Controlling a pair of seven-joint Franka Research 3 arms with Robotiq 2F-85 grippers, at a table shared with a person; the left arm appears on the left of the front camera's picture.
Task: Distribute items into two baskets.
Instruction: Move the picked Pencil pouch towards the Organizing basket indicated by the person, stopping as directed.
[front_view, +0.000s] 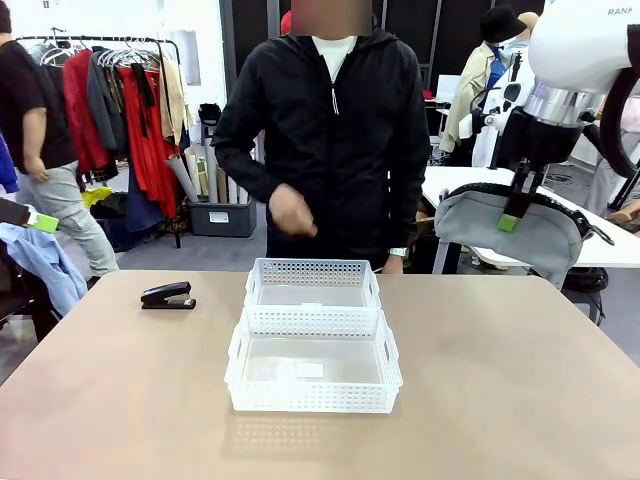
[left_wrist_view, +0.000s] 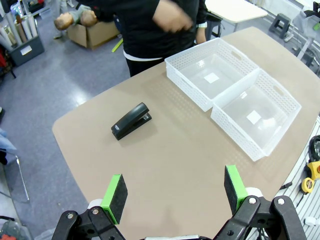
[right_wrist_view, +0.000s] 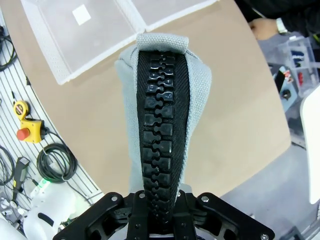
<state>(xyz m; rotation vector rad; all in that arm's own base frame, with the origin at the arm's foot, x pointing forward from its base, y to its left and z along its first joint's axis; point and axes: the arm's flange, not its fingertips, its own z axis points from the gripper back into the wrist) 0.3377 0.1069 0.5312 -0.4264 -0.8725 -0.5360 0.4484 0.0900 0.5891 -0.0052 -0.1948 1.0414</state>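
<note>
Two white lattice baskets stand end to end mid-table: one (front_view: 312, 270) towards the person, one nearer me, both with cut-out handles. Both hold nothing. The black stapler (front_view: 168, 296) lies on the table to their left. High at the right, my right gripper (front_view: 510, 222) is shut on the grey zip pouch (front_view: 480, 225), which hangs above the table's right side. In the right wrist view the pouch (right_wrist_view: 200, 85) hangs with its black zip towards the camera. My left gripper (left_wrist_view: 174, 192) is open above the table, with the stapler (left_wrist_view: 131, 121) and baskets (left_wrist_view: 186, 86) beyond it.
The person stands at the far edge with one hand (front_view: 290, 212) raised at the waist. A white table (front_view: 470, 185) stands behind at the right. A yellow tape measure (right_wrist_view: 22, 107) and cables (right_wrist_view: 55, 162) lie beside the brown table (front_view: 500, 380).
</note>
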